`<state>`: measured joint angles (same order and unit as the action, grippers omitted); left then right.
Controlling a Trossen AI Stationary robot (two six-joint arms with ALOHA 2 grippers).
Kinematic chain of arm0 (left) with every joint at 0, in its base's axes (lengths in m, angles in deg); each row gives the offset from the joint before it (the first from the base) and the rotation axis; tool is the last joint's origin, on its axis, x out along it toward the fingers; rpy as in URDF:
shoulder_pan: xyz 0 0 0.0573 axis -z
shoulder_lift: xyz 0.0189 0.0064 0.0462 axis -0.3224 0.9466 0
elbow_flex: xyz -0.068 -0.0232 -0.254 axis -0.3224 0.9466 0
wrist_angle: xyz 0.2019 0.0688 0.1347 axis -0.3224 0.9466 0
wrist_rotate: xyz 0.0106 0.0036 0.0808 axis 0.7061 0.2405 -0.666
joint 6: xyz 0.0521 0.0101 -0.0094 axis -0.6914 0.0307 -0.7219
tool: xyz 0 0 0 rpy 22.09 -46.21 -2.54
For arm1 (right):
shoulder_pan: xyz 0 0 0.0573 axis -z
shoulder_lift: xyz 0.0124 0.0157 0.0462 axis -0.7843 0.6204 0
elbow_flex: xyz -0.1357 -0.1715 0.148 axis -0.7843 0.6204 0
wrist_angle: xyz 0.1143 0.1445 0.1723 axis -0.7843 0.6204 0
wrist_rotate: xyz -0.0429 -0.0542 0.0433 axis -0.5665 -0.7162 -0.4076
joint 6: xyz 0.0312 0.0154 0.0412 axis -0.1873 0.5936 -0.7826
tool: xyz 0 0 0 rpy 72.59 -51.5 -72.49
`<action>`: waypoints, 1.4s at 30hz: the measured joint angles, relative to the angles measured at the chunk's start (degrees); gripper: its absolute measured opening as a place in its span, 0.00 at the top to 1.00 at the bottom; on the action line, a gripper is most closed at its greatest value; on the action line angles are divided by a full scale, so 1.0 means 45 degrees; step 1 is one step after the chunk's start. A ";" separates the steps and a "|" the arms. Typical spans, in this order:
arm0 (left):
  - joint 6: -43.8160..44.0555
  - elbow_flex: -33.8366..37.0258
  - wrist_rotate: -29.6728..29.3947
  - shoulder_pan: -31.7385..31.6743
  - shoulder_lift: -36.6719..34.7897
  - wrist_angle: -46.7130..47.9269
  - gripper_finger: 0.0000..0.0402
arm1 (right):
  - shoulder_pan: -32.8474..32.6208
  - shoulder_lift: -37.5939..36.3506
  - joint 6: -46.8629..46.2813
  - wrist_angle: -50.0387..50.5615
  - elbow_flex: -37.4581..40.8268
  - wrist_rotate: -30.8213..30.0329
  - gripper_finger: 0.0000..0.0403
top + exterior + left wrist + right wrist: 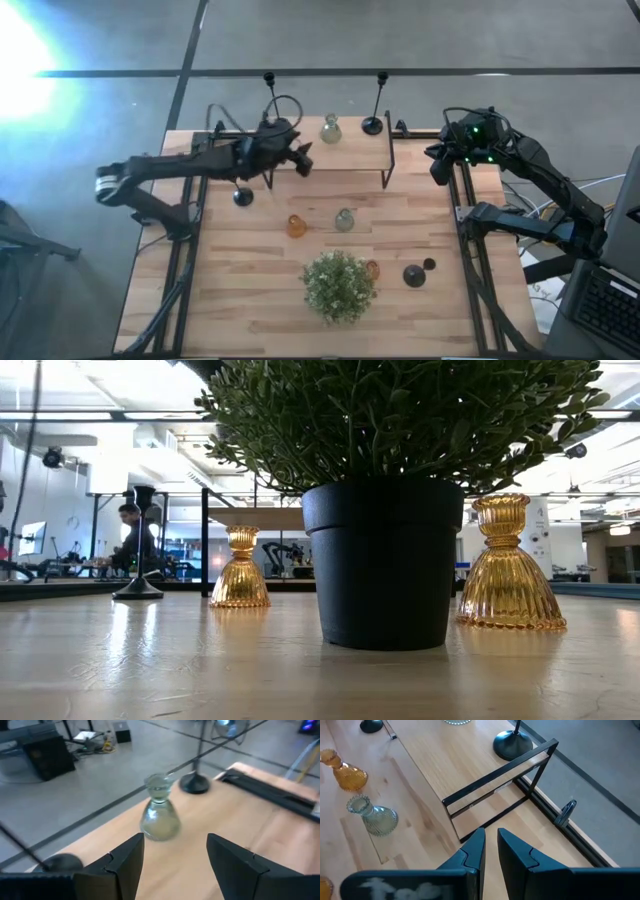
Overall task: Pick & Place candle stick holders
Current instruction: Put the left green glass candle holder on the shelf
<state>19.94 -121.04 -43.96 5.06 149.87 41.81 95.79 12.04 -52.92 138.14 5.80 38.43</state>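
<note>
A pale glass holder [330,128] [160,811] stands on its base on the raised wooden shelf [350,150] at the table's far side, between two tall black holders [372,124] [270,100]. My left gripper [303,158] [175,842] hovers open above the shelf, just left of and nearer than that glass holder, pointing at it without touching. On the table top stand a short black holder [243,197], an amber one [296,226] and a pale green one [344,220]. My right gripper [440,165] [491,845] waits shut at the far right.
A bushy plant [338,285] in a black pot [385,560] stands near the table's front middle, an amber holder [372,270] beside it. One black holder stands to its right. The shelf's black metal frame [495,785] edges the shelf on the right.
</note>
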 joint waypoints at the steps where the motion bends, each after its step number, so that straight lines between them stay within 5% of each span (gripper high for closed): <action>1: 0.0124 0.0000 -0.0084 0.0224 -0.0439 0.0374 0.45 | 0.0005 0.0000 -0.0146 -0.0017 -0.0004 0.0004 0.89; 7: 0.0421 0.0000 -0.0635 0.1832 -0.2508 0.1619 0.45 | 0.0000 0.0005 -0.0587 -0.0124 0.0000 0.0547 0.89; 17: 0.1685 0.0029 -0.2377 0.4482 -0.4085 0.5052 0.45 | -0.0026 -0.0086 -0.2527 -0.1429 -0.0005 0.4189 0.89; 22: 0.3113 0.0029 -0.3009 0.5118 -0.4556 0.6353 0.46 | -0.0773 -0.0123 -0.3177 -0.2297 -0.0723 0.4321 0.89; 35: 0.5540 0.0034 -0.4354 0.6406 -0.5387 0.8795 0.46 | -0.6793 0.1225 -0.3722 -0.3020 -0.2655 -0.0604 0.89; 42: 0.5559 0.0087 -0.7109 0.7460 -0.5422 0.9124 0.46 | -0.8430 0.2947 -0.3934 -0.4332 -0.1944 -0.3507 0.89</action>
<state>44.96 -120.65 -75.96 38.64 125.47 82.87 57.86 25.31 -70.62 118.65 -2.95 22.65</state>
